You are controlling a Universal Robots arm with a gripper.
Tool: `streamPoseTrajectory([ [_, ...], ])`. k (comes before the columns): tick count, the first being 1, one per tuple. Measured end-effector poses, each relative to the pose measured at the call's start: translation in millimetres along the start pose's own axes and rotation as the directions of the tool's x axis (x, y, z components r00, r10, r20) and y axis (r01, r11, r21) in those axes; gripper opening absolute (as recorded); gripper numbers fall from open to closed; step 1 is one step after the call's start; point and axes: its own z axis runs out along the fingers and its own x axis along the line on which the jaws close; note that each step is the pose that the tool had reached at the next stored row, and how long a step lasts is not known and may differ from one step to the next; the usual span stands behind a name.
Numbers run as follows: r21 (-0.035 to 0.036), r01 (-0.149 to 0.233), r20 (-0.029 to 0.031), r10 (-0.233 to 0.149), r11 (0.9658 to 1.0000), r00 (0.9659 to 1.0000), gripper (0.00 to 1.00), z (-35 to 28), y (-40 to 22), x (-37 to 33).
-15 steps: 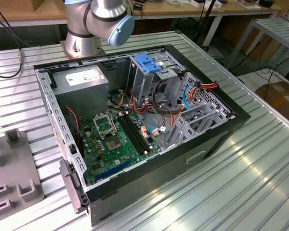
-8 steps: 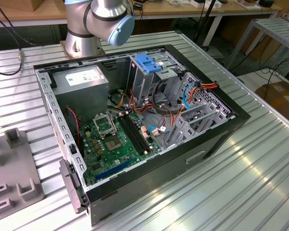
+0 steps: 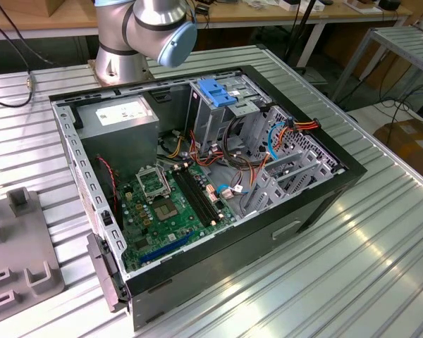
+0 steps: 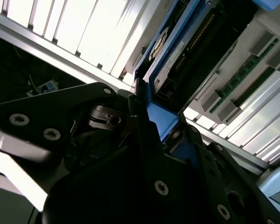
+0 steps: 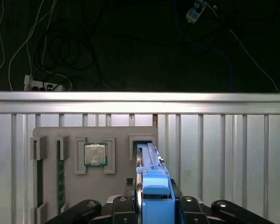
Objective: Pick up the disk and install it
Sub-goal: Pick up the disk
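Note:
In the first wrist view the disk (image 5: 153,179) appears edge-on, silver-grey with a bright blue carrier frame. Its far end sits at a slot in the grey fixture plate (image 5: 116,135). My gripper (image 5: 155,203) has its black fingers (image 5: 189,203) pressed against both sides of the blue frame, shut on the disk. In the second wrist view the disk (image 4: 170,65) extends away from the gripper (image 4: 159,125), its blue edge clamped between the dark fingers (image 4: 135,112).
An open computer case (image 3: 317,204) lies on the slatted metal table (image 3: 381,246), with motherboard (image 3: 169,204), cables and an upright metal cage with a blue top (image 3: 218,93). The arm's base (image 3: 137,35) stands behind it. The fixture plate (image 3: 14,260) also holds a processor chip (image 5: 94,154) and a green memory stick (image 5: 60,172).

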Motion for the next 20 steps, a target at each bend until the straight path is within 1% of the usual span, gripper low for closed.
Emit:
streamPoseTrajectory([
  [4,-0.0001,0.000,0.0001,0.000,1.0000,1.0000,0.37,-4.8,0.1,-0.1],
  [7,-0.0003,0.000,0.0000,0.000,1.0000,1.0000,0.37,-11.6,0.1,-0.3],
  [13,-0.0007,0.000,0.0000,0.000,1.0000,1.0000,0.37,-20.7,0.3,-0.5],
  [16,-0.0018,0.000,0.0001,0.000,1.0000,1.0000,0.37,-29.9,0.4,-0.7],
  [20,-0.0026,0.000,0.0004,0.000,1.0000,1.0000,0.37,-36.9,0.5,-0.9],
])
